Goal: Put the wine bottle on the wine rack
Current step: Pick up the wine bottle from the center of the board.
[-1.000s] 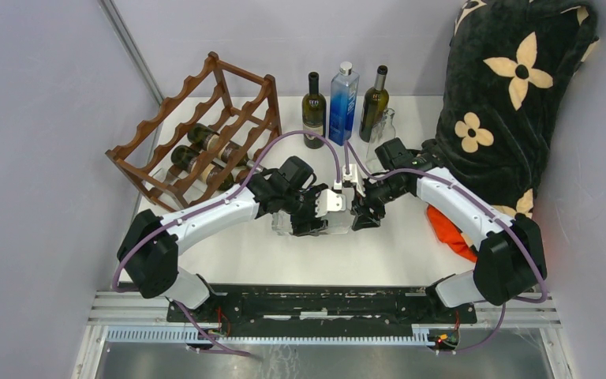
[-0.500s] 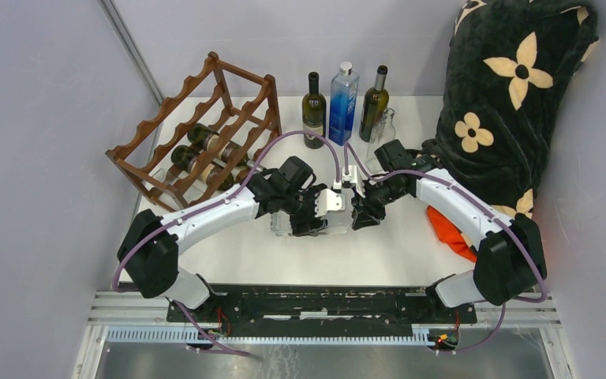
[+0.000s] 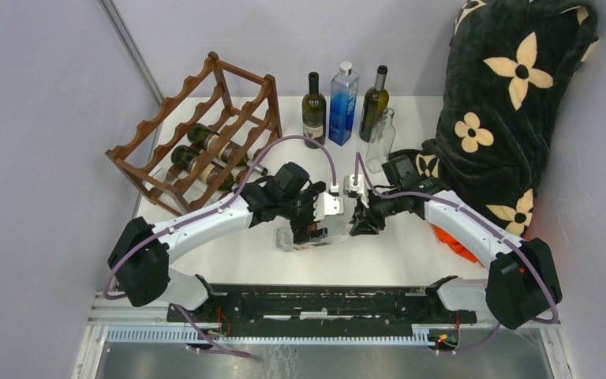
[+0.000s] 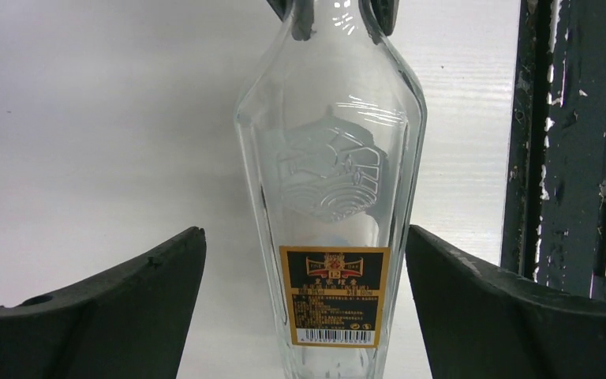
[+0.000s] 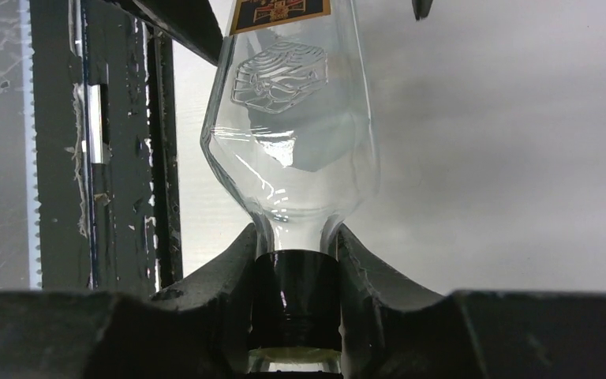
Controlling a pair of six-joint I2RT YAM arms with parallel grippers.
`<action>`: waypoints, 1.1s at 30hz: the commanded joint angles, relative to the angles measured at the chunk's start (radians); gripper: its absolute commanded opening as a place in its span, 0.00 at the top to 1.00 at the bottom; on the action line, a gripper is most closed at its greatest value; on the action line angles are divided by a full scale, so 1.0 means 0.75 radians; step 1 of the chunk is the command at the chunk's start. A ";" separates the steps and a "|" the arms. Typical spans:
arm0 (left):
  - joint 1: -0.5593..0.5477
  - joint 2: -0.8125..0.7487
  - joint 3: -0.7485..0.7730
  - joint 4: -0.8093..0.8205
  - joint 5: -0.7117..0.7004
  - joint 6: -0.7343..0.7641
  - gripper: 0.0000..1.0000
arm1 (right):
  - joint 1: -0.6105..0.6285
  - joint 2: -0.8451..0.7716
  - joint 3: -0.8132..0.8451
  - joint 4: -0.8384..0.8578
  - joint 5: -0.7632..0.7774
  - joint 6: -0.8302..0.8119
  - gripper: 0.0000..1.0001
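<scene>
While the wine rack (image 3: 197, 130) holds bottles (image 3: 213, 144), the wine bottle (image 4: 331, 181) is empty.

wine bottle (image 4: 331, 158) base cut off, label (image 4: 334, 294) print too small to read

Top view bright, even, diffuse light; white desk (image 3: 410, 260) near washed out, arm shadows faint and soft. Left wrist view: clear bottle (image 4: 331, 174) sharp, small white glints on shoulder; left pincer fingers (image 4: 110, 308) dark, underexposed, soft-edged. Right wrist view: glare streaks across bottle glass, desk shading grey to brighter lower right; right pincer fingers (image 5: 166, 332) near black, little detail.
</scene>
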 commanded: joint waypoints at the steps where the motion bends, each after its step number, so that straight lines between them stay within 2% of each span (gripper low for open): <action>1: 0.014 -0.139 -0.014 0.251 -0.046 -0.087 0.00 | -0.006 -0.086 -0.051 0.156 -0.179 0.048 1.00; 6: 0.016 -0.227 0.006 0.252 -0.090 -0.167 0.00 | -0.020 -0.130 -0.098 0.155 -0.180 0.015 1.00; 8: 0.021 -0.257 0.055 0.265 -0.119 -0.281 0.00 | -0.037 -0.159 -0.117 0.173 -0.188 0.018 1.00; 12: 0.034 -0.225 0.318 0.210 -0.248 -0.630 0.00 | -0.088 -0.238 -0.177 0.300 -0.230 0.092 1.00; 15: 0.036 -0.184 0.445 0.153 -0.320 -0.717 0.00 | -0.111 -0.308 -0.253 0.467 -0.227 0.204 1.00; 20: 0.037 -0.232 0.434 0.138 -0.319 -0.594 0.00 | -0.130 -0.406 -0.352 0.741 -0.164 0.403 1.00; 22: 0.059 -0.269 0.443 0.106 -0.420 -0.553 0.00 | -0.134 -0.448 -0.383 0.869 -0.110 0.480 1.00; 26: 0.260 -0.239 0.571 -0.048 -0.376 -0.617 0.00 | -0.136 -0.492 -0.460 1.149 0.019 0.639 1.00; 29: 0.338 -0.205 0.640 -0.128 -0.469 -0.610 0.00 | -0.136 -0.490 -0.524 1.380 0.083 0.774 1.00; 33: 0.505 -0.127 0.760 -0.215 -0.503 -0.602 0.01 | -0.136 -0.443 -0.541 1.530 0.136 0.841 1.00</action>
